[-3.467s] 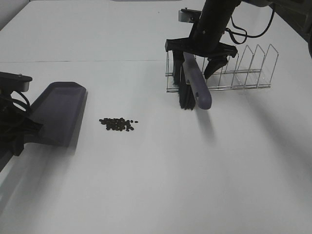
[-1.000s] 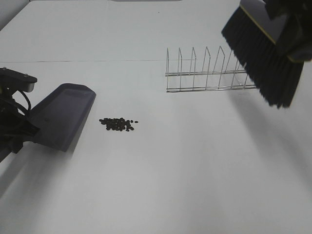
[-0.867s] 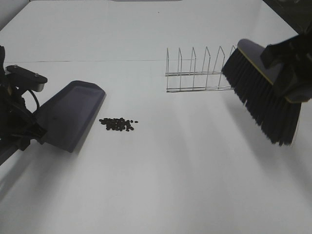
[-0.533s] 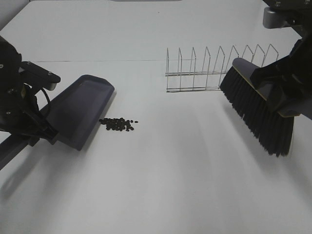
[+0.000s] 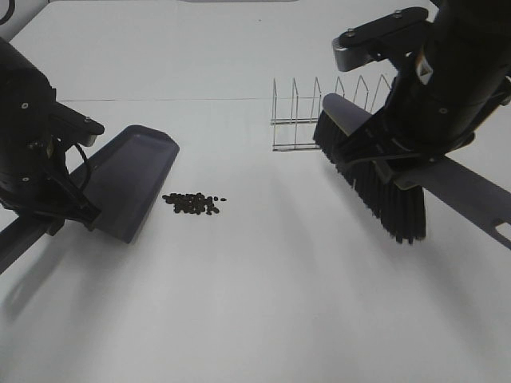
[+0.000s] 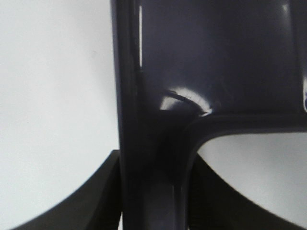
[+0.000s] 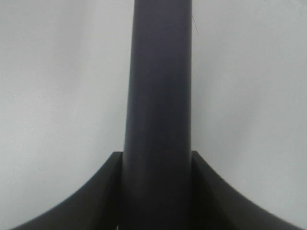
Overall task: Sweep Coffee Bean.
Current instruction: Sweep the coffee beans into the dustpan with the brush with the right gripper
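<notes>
The coffee bean cluster lies on the white table, left of centre. A dark grey dustpan sits tilted just left of it, its front edge a short gap from the beans. My left gripper is shut on the dustpan handle. A brush with black bristles hangs over the table well right of the beans, bristles pointing down and its grey handle running off right. My right gripper is shut on the brush handle.
A wire rack stands behind the brush, at the back right. The left arm fills the left edge and the right arm the upper right. White table spreads in front.
The brush has come down and swung left, from the right edge to in front of the rack. The dustpan has shifted right, closer to the beans. The beans have not moved.
</notes>
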Motion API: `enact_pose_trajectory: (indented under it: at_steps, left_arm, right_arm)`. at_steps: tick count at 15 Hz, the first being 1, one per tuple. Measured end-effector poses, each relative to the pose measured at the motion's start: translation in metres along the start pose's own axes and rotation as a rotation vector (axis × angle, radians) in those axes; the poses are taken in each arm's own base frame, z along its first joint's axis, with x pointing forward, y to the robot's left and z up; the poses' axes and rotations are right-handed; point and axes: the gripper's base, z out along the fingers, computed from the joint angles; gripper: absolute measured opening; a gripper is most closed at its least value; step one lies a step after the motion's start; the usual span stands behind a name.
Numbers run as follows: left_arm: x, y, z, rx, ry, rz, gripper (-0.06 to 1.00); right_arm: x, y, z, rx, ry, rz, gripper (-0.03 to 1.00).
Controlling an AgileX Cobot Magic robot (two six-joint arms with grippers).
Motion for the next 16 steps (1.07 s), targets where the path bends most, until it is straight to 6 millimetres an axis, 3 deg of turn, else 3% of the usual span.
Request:
enact_pose_trajectory:
  at_steps: [5,10,11,16]
  left_arm:
    - [-0.001,-0.003,0.009,0.002,0.019,0.009,0.33]
    - [0.000,-0.009,0.018,0.042,0.054,0.035,0.33]
    - [0.000,-0.010,0.018,0.047,0.057,0.042,0.33]
    - [0.001,-0.010,0.019,0.048,0.074,0.040,0.33]
  right_arm:
    - [-0.026,0.036,0.014,0.027,0.013,-0.111,0.29]
    - [-0.052,0.057,0.039,0.052,0.027,-0.154,0.29]
    - [-0.058,0.063,0.052,0.051,0.026,-0.164,0.29]
    - [-0.062,0.076,0.080,0.015,0.031,-0.179,0.29]
